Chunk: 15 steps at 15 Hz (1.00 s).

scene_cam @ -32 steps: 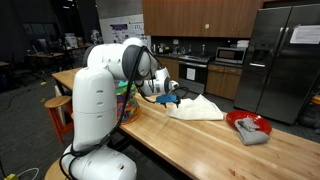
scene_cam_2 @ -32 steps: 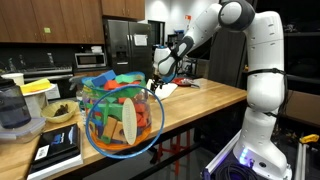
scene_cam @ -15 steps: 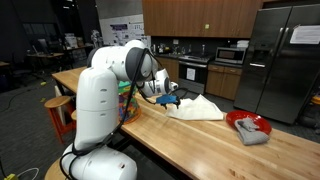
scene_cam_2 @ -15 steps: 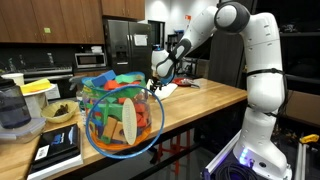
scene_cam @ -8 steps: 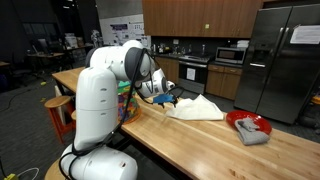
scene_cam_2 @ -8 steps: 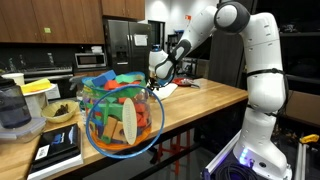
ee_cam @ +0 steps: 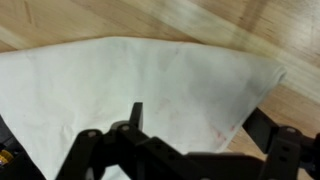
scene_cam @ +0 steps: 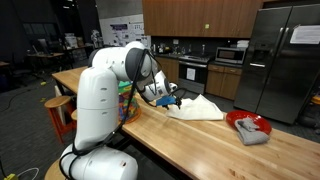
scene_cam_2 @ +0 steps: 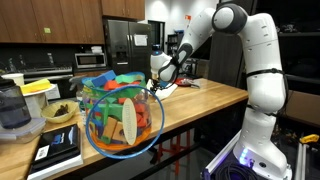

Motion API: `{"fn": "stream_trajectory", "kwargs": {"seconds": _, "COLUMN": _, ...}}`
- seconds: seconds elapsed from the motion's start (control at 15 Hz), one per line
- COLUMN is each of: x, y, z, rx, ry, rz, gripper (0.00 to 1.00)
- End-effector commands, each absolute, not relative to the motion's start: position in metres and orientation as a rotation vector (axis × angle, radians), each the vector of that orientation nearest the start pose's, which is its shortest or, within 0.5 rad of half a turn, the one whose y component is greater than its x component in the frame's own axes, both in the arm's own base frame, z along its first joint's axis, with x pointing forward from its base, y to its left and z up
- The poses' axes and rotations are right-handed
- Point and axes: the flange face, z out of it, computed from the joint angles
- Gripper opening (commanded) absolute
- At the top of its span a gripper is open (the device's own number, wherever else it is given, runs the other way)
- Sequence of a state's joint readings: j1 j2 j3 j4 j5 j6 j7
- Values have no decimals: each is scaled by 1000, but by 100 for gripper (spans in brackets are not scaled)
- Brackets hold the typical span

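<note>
While the claw (ee_cam: 185, 150) hovered released over the white cloth (ee_cam: 130, 85), nothing was grasped | cloth lay spread on wooden tabletop (ee_cam: 215, 20) | judged best: straight descent, pinching an edge.

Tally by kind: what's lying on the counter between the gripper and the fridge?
Cloths: 2 (white cloth, grey cloth)
Plates: 1 (red plate, under the grey cloth)
Total: 3
</note>
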State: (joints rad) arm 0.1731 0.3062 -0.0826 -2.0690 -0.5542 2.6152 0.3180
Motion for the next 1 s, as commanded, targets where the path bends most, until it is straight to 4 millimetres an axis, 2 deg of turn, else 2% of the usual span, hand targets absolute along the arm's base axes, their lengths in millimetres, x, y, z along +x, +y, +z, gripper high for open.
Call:
{"fn": "stream_trajectory", "kwargs": {"seconds": 0.0, "x": 606, "y": 66, "z": 298, "rx": -3411, "ry": -364, "rz": -524, "gripper": 100}}
{"fn": "stream_trajectory", "kwargs": {"seconds": 0.2, "x": 605, "y": 68, "z": 292, "rx": -3413, "ry": -360, "rz": -504, "gripper": 100}}
{"fn": "stream_trajectory", "kwargs": {"seconds": 0.27, "x": 605, "y": 68, "z": 291, "rx": -3412, "ry": -360, "rz": -500, "gripper": 92}}
{"fn": "stream_trajectory", "kwargs": {"seconds": 0.33, "x": 604, "y": 69, "z": 291, "rx": -3411, "ry": -357, "rz": -498, "gripper": 74}}
{"fn": "stream_trajectory", "kwargs": {"seconds": 0.4, "x": 604, "y": 70, "z": 291, "rx": -3410, "ry": -355, "rz": -498, "gripper": 69}}
{"fn": "stream_trajectory", "kwargs": {"seconds": 0.8, "x": 603, "y": 70, "z": 293, "rx": -3403, "ry": -342, "rz": -497, "gripper": 21}}
{"fn": "stream_trajectory", "kwargs": {"seconds": 0.93, "x": 603, "y": 70, "z": 294, "rx": -3401, "ry": -340, "rz": -500, "gripper": 8}}
